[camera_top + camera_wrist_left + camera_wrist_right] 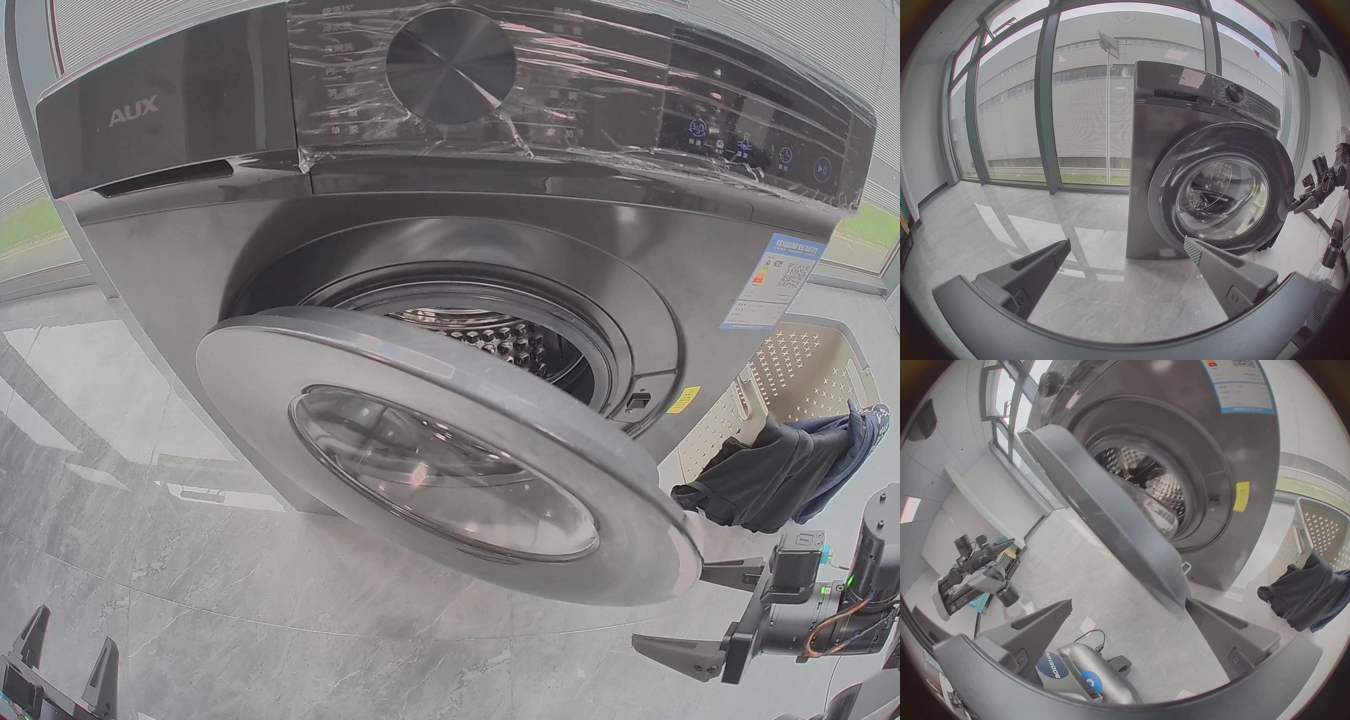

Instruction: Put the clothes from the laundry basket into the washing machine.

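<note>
Fingers (677,654) spread and empty, the left gripper (66,656) sits high over the floor (187,562) and the right gripper (708,614) just beside the open door (614,487) of the washing machine (187,234). Farther right, dark clothes (769,473) hang over the laundry basket (806,361) rim.

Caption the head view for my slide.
Open washing machine door; dark clothes draped over laundry basket; open right gripper nearby.
</note>
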Tool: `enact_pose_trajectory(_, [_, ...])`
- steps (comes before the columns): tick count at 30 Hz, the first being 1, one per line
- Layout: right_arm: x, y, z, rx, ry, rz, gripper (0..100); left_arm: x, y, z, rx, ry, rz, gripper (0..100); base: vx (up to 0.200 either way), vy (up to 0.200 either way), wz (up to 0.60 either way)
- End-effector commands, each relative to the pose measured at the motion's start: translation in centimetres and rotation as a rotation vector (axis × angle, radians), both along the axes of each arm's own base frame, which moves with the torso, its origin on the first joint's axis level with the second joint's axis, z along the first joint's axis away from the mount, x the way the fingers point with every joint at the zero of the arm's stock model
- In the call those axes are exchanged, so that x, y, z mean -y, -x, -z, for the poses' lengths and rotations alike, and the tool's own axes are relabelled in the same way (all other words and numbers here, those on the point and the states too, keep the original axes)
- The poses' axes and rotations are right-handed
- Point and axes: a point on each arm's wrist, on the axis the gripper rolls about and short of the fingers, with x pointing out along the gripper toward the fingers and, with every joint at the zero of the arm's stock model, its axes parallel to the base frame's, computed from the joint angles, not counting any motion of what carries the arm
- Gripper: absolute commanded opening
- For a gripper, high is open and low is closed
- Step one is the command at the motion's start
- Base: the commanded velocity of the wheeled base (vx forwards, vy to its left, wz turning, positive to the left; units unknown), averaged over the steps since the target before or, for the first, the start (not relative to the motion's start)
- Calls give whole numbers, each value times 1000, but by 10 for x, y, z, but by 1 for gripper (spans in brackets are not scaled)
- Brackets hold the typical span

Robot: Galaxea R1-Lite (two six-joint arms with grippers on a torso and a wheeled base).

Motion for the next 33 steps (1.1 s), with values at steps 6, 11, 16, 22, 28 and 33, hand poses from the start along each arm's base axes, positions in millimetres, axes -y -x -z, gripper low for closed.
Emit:
enact_pose_trajectory(6, [16,17,8,2,2,9,100,0,0,4,-6,0,-1,100,0,0,0])
enact_pose_trajectory(11, [16,15,7,6,-1,12,100,0,0,4,-6,0,-1,100,0,80,0])
enact_pose_trajectory(16, [10,10,2,14,-10,8,100,0,0,4,-6,0,-1,100,0,120,0])
enact_pose_trajectory(22, [4,5,5,-8,7,-4,100,0,0,4,-6,0,-1,100,0,0,0])
enact_pose_trajectory(28, [0,2,9,-30,25,-10,100,0,0,4,-6,0,-1,100,0,0,0])
enact_pose_trajectory(33, [0,11,14,-49,35,-53,100,0,0,4,-6,0,-1,100,0,0,0])
